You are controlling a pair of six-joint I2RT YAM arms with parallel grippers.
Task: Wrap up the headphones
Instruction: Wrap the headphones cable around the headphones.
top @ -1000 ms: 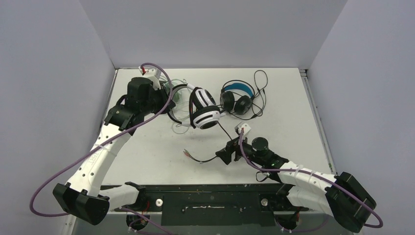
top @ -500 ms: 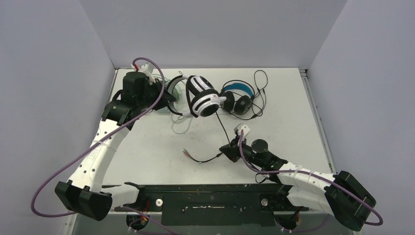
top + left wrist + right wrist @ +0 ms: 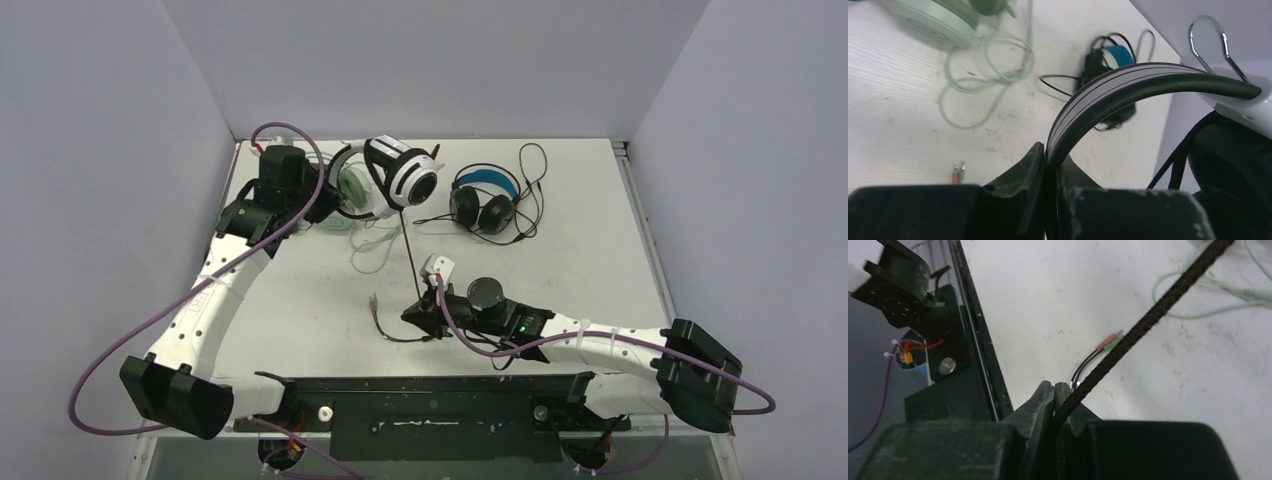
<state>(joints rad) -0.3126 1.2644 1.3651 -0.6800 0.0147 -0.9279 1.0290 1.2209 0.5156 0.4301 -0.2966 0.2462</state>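
Aloft by the far edge of the bench, left fingers clench the white striped headset at its headband; right fingers pinch its braided cord.

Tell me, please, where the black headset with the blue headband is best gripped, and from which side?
Grip the black headset at the middle of its blue headband, coming down from above. It seems to lie flat, with the arch toward the far edge and clear of the bulky ear cups on the near side, so the arch is the thin, free part.
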